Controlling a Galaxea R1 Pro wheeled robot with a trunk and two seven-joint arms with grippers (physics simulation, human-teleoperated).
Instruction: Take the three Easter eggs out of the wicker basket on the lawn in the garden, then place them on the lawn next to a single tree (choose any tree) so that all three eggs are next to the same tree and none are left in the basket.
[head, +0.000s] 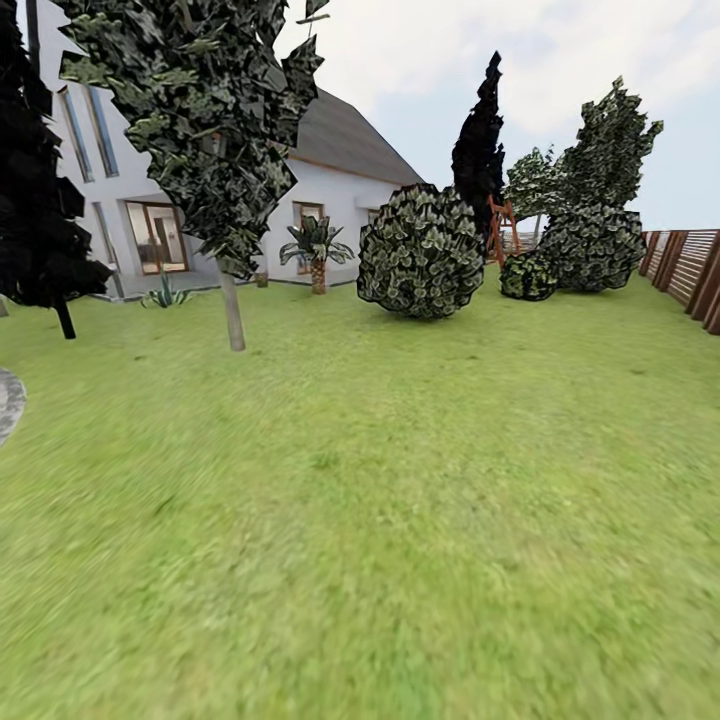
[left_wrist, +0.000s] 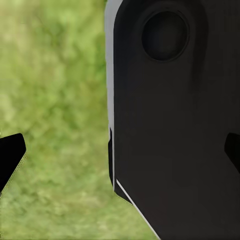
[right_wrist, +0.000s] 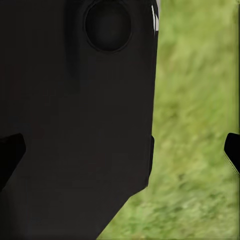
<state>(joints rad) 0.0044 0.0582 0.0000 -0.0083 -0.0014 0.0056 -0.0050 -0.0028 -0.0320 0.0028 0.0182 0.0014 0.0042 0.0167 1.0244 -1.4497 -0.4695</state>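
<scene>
A wide lawn (head: 380, 520) of bright, mottled green grass spreads ahead of the wheeled robot in a garden closed at the right edge by a brown slatted wooden fence (head: 690, 265). Near the lawn's far left stands a tree with a straight, pale grey-brown trunk (head: 232, 310) under dark leaf cards flecked whitish-green; behind it rise a white house (head: 330, 175), a small palm (head: 317, 250) and a round clipped bush (head: 421, 252).

The wicker basket and the three painted eggs appear nowhere in these views, so their place cannot be told; the robot looks to be on its way across the grass.

Each wrist camera looks past a dark body panel onto blurred grass. The left gripper (left_wrist: 120, 150) shows black fingertips (left_wrist: 11, 150) at opposite sides of its view, set wide apart with nothing between them. The right gripper (right_wrist: 120, 150) stands the same way, its fingertips (right_wrist: 10, 152) spread and empty.

The eggs, by their kind, would likely be light, smooth and prone to roll or slip; a gentle hold across the widest middle seems safest.
</scene>
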